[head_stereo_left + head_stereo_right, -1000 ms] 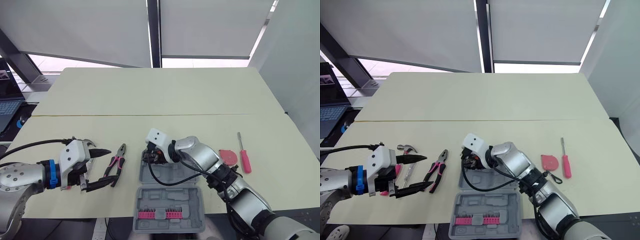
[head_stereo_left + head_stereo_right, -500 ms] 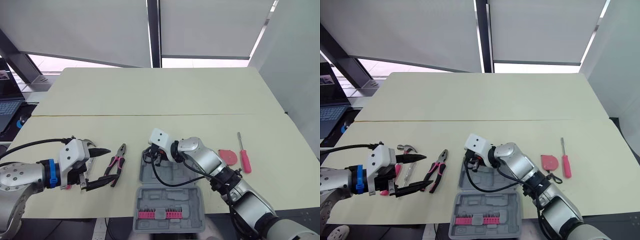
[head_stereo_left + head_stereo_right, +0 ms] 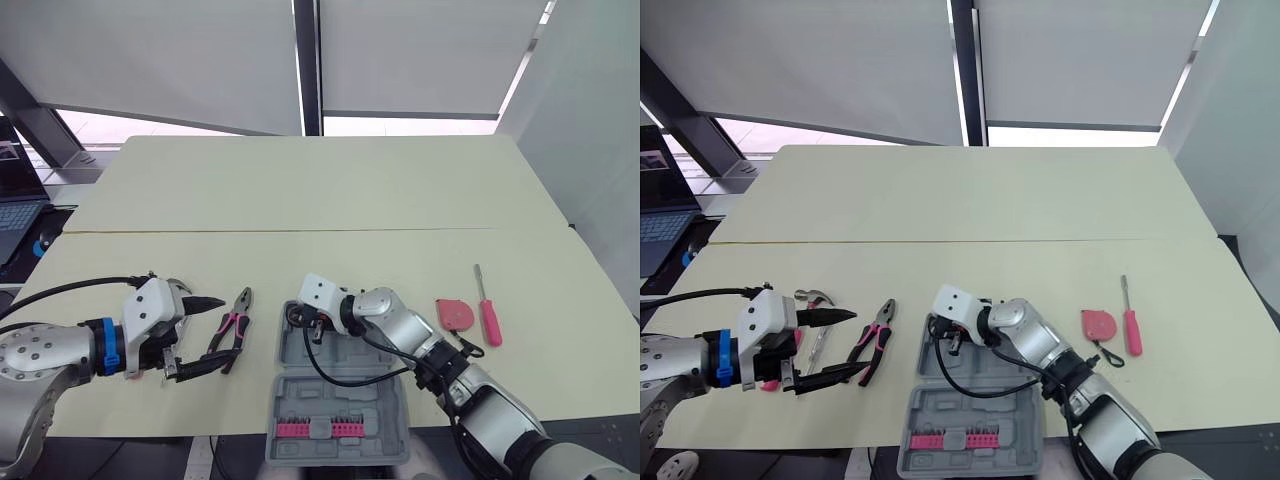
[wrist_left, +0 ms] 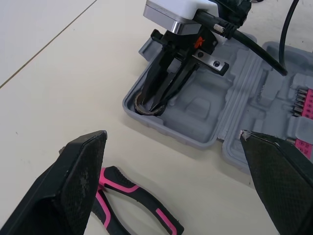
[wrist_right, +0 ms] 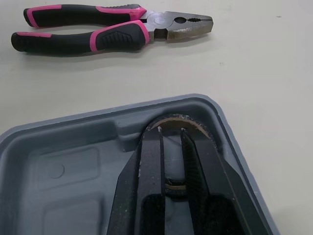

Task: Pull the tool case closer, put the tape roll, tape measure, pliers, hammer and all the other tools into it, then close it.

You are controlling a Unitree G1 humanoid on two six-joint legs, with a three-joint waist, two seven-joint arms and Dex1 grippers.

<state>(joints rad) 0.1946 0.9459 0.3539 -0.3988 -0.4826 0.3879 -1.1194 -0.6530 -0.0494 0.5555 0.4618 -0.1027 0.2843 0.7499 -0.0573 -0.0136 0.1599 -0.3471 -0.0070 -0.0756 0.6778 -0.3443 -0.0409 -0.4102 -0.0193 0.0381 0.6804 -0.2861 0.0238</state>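
Right gripper (image 5: 170,131) — sunk in a corner pocket of the grey moulded tool case (image 5: 63,128) — hides most of the thin brown tape roll (image 5: 178,119) beneath it; whether it clamps the ring we cannot tell.

Your right gripper (image 5: 170,130) has sunk deeper into the tool case (image 3: 385,400). Its white wrist block now sits lower, close above the case rim. The forearm behind the jaws has dropped flatter toward the tabletop (image 3: 300,180). The jaws now reach down to the tape roll (image 5: 191,125) in the corner pocket.
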